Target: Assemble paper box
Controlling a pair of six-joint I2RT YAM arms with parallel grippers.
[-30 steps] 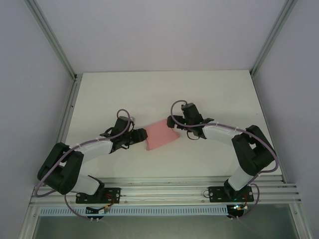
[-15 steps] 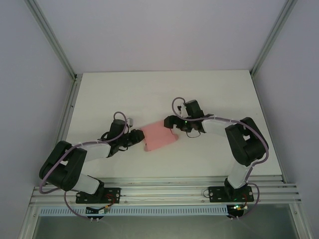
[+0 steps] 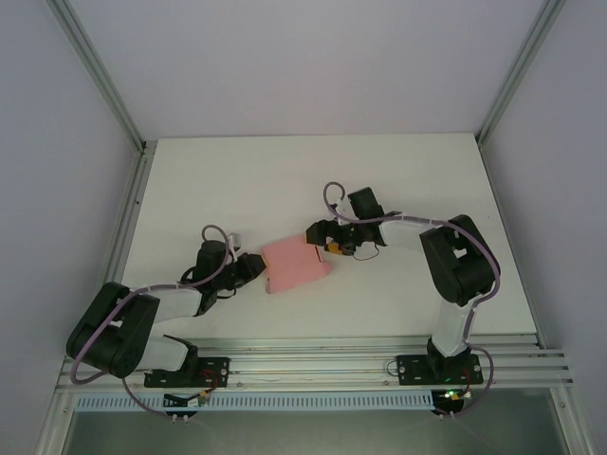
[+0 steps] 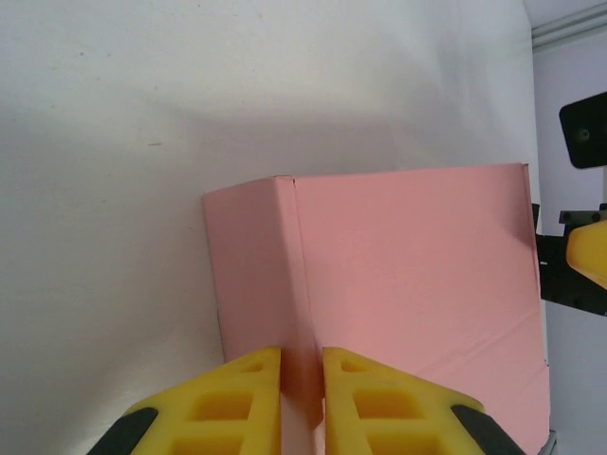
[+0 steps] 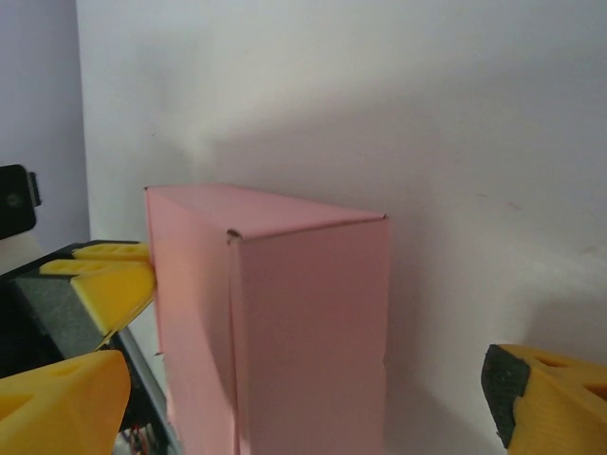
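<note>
The paper box point(image 3: 296, 264) sits folded up near the middle of the table point(image 3: 408, 180), between the two arms; the left gripper point(image 4: 302, 365) has its fingers nearly closed on a thin edge of the card at the box's near corner, which I take as a way of anchoring it so it cannot slide; the right gripper point(image 3: 322, 239) is spread wide with the far end of the box between its fingers and not clamped, seemingly lined up to square or press that end; compared with a second ago, the box has slid a little leftward and toward the arm bases, the left gripper has pulled back with it, and the right gripper has come lower and farther left to meet it.
</note>
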